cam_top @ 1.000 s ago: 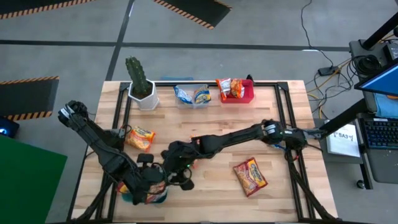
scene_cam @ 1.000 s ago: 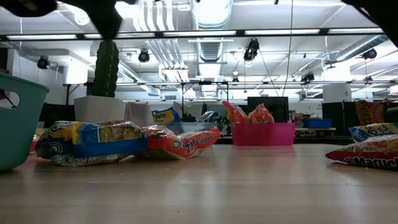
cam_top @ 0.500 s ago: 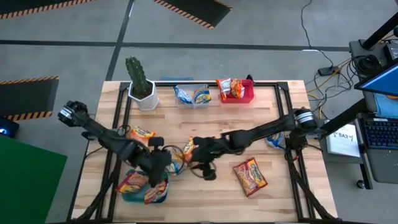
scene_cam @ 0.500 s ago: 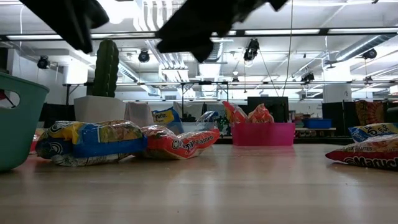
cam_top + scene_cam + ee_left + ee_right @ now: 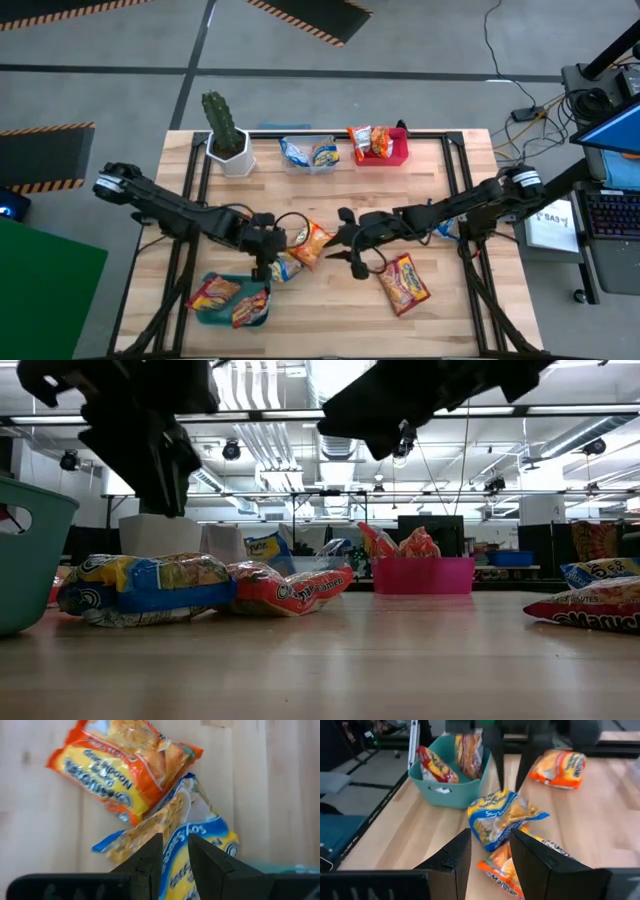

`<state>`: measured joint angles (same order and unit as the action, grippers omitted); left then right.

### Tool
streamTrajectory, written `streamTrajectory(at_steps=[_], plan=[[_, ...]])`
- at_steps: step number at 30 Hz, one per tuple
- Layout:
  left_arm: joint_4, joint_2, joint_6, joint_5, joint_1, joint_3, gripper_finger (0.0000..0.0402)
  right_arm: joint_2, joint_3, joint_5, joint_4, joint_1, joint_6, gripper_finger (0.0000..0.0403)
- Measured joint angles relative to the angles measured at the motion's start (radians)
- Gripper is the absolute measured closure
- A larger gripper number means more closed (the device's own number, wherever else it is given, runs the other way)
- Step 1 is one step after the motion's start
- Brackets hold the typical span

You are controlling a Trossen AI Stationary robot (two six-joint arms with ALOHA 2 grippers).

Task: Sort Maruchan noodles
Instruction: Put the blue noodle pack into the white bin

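A blue-white noodle packet [image 5: 283, 266] [image 5: 200, 845] lies flat mid-table, overlapping an orange packet [image 5: 312, 240] [image 5: 125, 767]. My left gripper [image 5: 266, 252] [image 5: 175, 845] hovers above the blue-white packet, open narrowly, fingers pointing down. My right gripper [image 5: 345, 248] [image 5: 490, 845] is open, just right of both packets, off the table. A red-yellow packet [image 5: 402, 282] lies near the right gripper. Another orange packet [image 5: 557, 767] lies beyond, mostly hidden under my left arm in the high view. A blue packet [image 5: 440, 228] peeks from under my right arm.
The teal bin [image 5: 205, 312] at the near left holds two red-orange packets. At the far edge stand a clear bin [image 5: 310, 165] with blue packets, a red bin [image 5: 400, 152] with red packets, and a potted cactus [image 5: 225, 130]. Bare wood lies near the table's near right.
My left gripper has moved from over the teal bin toward the far edge and right, ending above the blue-white packet. My right gripper has drawn back toward the table's right, away from the bin. The bin's packets, covered before by both arms, now show.
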<state>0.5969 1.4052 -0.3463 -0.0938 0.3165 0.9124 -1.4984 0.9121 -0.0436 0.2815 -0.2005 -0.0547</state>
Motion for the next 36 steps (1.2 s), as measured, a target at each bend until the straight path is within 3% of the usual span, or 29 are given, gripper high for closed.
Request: streamTrajectory(at_steps=[5,13,20,24,28,32,36], plan=[[-0.153,0.007,-0.004,0.086,-0.025,-0.098,0.0326,0.011,-0.048,0.029,0.075,0.003,0.002,0.0280],[-0.267,0.093,-0.028,0.083,-0.045,-0.153,0.0326,0.011,-0.056,0.073,0.094,0.006,0.014,0.0280],[-0.267,0.168,0.041,-0.015,-0.096,-0.103,0.0326,0.011,-0.056,0.081,0.101,0.020,-0.007,0.0280],[-0.266,0.167,0.103,-0.134,-0.142,-0.068,0.0326,0.011,-0.056,0.212,0.097,0.021,-0.105,0.0280],[-0.260,0.134,0.179,-0.149,-0.174,-0.044,0.0326,0.011,-0.056,0.330,0.067,0.041,-0.249,0.0280],[-0.219,0.082,0.254,-0.115,-0.177,-0.042,0.0326,0.011,-0.056,0.333,0.018,0.079,-0.398,0.0280],[-0.150,0.046,0.261,0.018,-0.171,-0.057,0.0326,0.004,-0.057,0.334,-0.024,0.097,-0.407,0.0280]])
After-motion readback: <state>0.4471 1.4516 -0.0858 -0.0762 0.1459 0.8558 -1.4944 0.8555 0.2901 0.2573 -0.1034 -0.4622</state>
